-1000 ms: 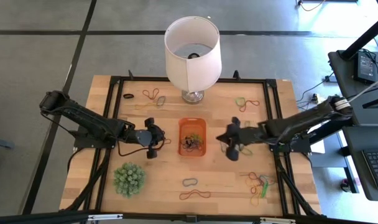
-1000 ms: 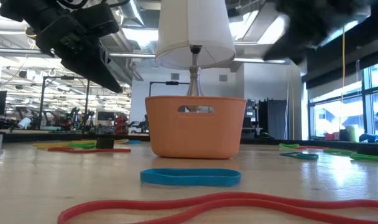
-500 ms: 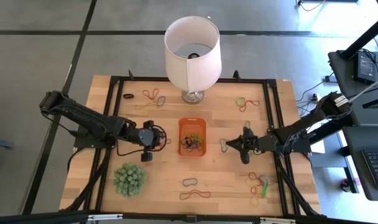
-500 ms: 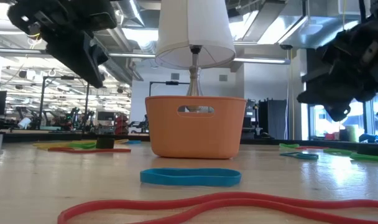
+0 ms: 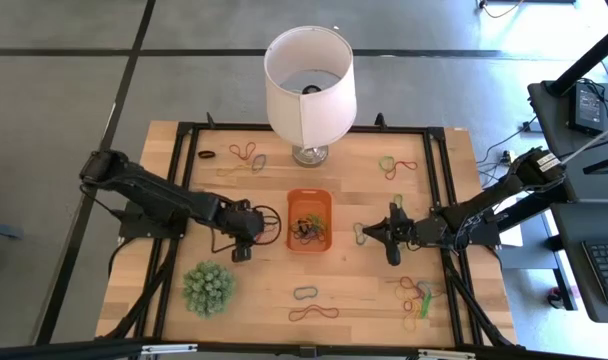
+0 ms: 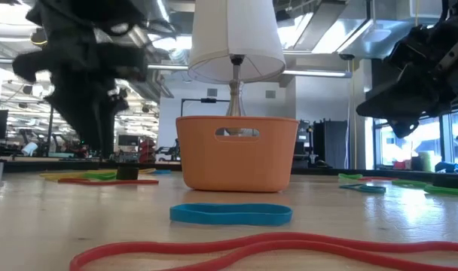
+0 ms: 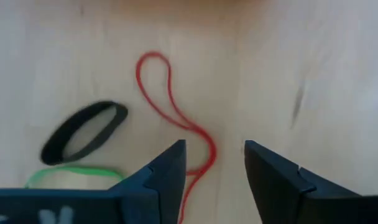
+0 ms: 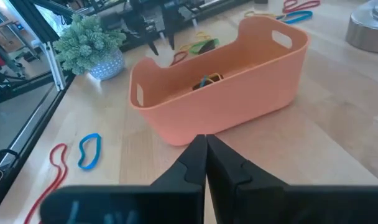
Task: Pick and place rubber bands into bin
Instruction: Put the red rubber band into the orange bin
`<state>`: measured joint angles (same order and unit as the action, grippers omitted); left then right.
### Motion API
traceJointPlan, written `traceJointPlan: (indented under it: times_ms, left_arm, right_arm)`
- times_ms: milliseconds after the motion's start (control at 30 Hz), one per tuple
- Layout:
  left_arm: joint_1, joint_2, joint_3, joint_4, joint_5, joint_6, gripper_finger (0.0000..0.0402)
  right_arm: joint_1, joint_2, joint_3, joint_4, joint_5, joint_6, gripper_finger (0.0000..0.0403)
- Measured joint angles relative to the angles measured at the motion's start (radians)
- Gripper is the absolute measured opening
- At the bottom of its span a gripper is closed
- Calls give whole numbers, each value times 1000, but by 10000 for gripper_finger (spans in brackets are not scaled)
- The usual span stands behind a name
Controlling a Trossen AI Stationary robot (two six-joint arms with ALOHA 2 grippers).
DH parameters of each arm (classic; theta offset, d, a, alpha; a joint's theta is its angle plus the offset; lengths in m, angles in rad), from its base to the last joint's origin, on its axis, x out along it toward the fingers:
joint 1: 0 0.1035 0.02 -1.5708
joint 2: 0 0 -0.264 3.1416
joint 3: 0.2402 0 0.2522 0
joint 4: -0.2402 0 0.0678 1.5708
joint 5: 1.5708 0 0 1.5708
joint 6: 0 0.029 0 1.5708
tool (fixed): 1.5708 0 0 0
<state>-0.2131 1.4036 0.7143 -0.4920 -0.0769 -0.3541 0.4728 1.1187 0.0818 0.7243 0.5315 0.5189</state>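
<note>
Pick step in hand on the left: the left gripper (image 7: 214,163) is held low over the wooden table (image 5: 364,290) just left of the bin (image 5: 309,220), jaws partly open, nothing gripped, a thin red rubber band (image 7: 176,106) lying between the fingers. A flat black band (image 7: 83,130) and a green band (image 7: 74,174) lie beside it. Next move, as judged: descend, close on the limp red loop, carry right to the bin. The bin is smooth orange plastic with rounded corners, a few bands already inside. The right gripper (image 8: 206,155) is parked right of the bin, closed, empty.
</note>
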Motion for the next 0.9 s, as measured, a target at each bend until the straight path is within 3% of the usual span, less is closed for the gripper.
traceJointPlan:
  times_ms: [300, 433, 567, 733, 900]
  left_arm:
    - [-1, 148, 3, 16, 11, 10, 163]
    - [-11, 186, 7, 12, -33, 31, 152]
    - [-31, 202, 10, 25, -65, -2, 111]
    - [-64, 206, 6, 46, -123, -9, 17]
    - [-90, 209, 38, 4, -146, 14, 3]
  right_arm:
    - [0, 0, 0, 6, 0, -1, 10]
    - [0, 0, 0, 7, 0, -1, 15]
    - [0, 0, 0, 7, 0, -2, 16]
    - [0, 0, 0, 7, 0, -4, 16]
    - [0, 0, 0, 7, 0, -4, 16]
